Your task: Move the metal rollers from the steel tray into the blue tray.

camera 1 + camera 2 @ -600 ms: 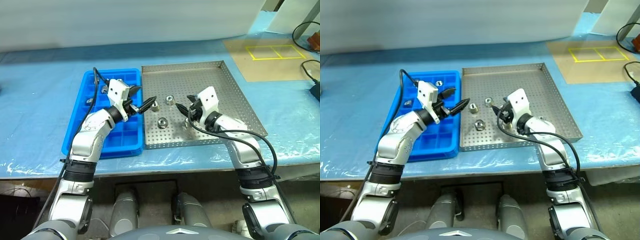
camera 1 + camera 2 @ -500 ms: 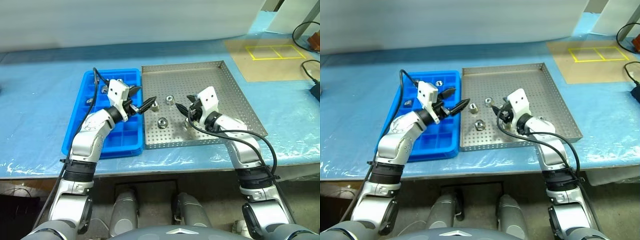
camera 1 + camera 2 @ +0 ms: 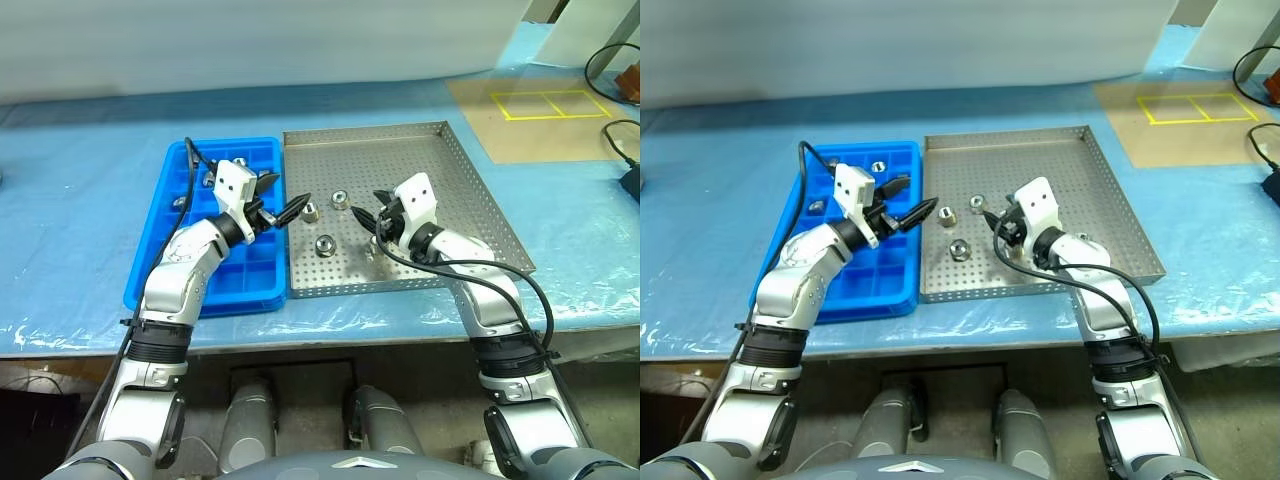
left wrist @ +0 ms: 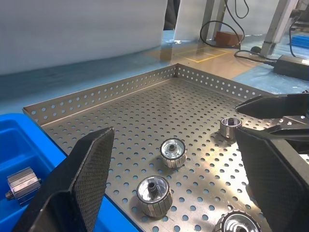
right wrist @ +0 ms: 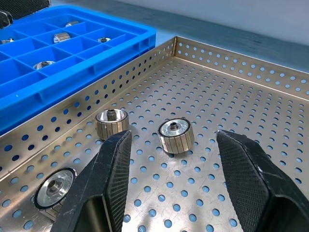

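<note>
Table (image 3: 80,170) covered in pale blue plastic sheet, wrinkled at the front edge. Blue tray (image 3: 190,285) and steel tray (image 3: 460,190) sit side by side, rims touching. Metal rollers (image 3: 325,244): four loose on the perforated floor near the steel tray's left side, a few already in blue compartments. Left hand (image 3: 283,202) spread wide, empty, over the seam. Right hand (image 3: 366,213) partly open, empty, over the rollers. Tan mat with yellow tape squares (image 3: 545,103) far right; black cables (image 3: 610,60) beyond.

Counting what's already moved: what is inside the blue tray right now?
In the blue tray, five metal rollers show in separate compartments. The left gripper and its arm cover several compartments, so more may be hidden.
</note>
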Action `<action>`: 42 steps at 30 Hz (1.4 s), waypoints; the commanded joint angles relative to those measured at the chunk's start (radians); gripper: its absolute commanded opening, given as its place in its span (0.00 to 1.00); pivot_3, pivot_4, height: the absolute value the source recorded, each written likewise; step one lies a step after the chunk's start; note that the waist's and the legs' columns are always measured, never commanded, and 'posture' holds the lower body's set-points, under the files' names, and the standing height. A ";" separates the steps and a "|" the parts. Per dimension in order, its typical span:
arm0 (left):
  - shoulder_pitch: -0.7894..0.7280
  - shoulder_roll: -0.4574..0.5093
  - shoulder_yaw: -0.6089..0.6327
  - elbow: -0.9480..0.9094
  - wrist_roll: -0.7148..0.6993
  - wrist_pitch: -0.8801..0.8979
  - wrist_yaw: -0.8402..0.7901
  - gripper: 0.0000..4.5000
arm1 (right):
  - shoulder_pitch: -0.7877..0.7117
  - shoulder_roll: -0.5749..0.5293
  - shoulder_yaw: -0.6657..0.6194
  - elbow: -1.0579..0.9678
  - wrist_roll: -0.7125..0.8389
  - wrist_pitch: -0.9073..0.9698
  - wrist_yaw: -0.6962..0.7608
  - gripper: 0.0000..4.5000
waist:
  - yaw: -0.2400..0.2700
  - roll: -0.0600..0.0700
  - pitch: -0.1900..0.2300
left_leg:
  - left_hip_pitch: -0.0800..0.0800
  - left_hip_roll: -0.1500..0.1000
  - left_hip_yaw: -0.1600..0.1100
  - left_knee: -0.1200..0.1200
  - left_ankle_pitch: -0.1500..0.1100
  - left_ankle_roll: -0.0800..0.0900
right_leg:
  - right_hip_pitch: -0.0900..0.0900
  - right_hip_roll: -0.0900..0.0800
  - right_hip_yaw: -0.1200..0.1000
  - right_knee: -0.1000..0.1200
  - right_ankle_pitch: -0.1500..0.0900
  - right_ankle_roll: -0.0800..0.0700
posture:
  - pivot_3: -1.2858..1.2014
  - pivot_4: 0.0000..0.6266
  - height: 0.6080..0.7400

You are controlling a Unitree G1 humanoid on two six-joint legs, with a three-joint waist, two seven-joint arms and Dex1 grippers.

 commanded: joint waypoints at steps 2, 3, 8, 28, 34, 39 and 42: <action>0.006 -0.003 0.006 -0.045 -0.003 -0.013 0.010 0.94 | -0.007 -0.006 0.000 -0.048 0.001 -0.009 -0.002 0.64 | 0.000 0.000 0.000 | 0.000 0.000 0.000 0.000 0.000 0.000 | 0.000 0.000 0.000 0.000 0.000 0.000 | 0.46 0.24 1.00; 0.007 -0.004 0.006 -0.046 -0.003 -0.013 0.011 0.94 | -0.007 -0.007 0.000 -0.048 0.000 -0.009 -0.002 0.64 | 0.000 0.000 0.000 | 0.000 0.000 0.000 0.000 0.000 0.000 | 0.000 0.000 0.000 0.000 0.000 0.000 | 0.46 0.24 1.00; -0.002 0.002 0.008 -0.039 -0.010 -0.008 0.001 0.94 | -0.010 -0.007 0.001 -0.045 0.000 -0.010 0.000 0.64 | 0.000 0.000 0.000 | 0.000 0.000 0.000 0.000 0.000 0.000 | 0.000 0.000 0.000 0.000 0.000 0.000 | 0.46 0.24 1.00; -0.171 0.044 -0.093 0.075 0.052 -0.083 -0.175 0.94 | 0.012 -0.071 -0.054 -0.089 0.039 0.003 0.044 0.64 | -0.002 0.000 0.000 | 0.000 0.000 0.000 0.001 0.000 0.000 | 0.002 0.000 0.000 0.000 0.000 0.000 | 0.43 0.24 1.00; -0.358 0.040 -0.206 0.304 0.134 -0.210 -0.363 0.94 | 0.086 -0.128 -0.092 -0.224 0.124 0.066 0.106 0.64 | -0.004 0.000 0.000 | 0.001 0.000 0.000 0.001 0.000 0.001 | 0.002 0.000 0.000 0.000 0.000 0.000 | 0.40 0.24 1.00; -0.498 0.048 -0.320 0.541 0.271 -0.430 -0.514 0.94 | 0.182 -0.167 -0.113 -0.359 0.188 0.151 0.120 0.64 | -0.019 0.000 0.000 | 0.001 0.000 0.000 0.001 -0.002 0.004 | 0.003 0.000 0.000 -0.002 0.000 0.001 | 0.37 0.24 1.00; -0.555 0.043 -0.354 0.685 0.324 -0.549 -0.587 0.94 | 0.235 -0.184 -0.105 -0.418 0.196 0.183 0.113 0.64 | -0.032 0.000 0.000 | 0.001 -0.001 0.000 0.002 -0.003 0.005 | 0.004 0.000 0.000 -0.003 0.000 0.001 | 0.35 0.24 1.00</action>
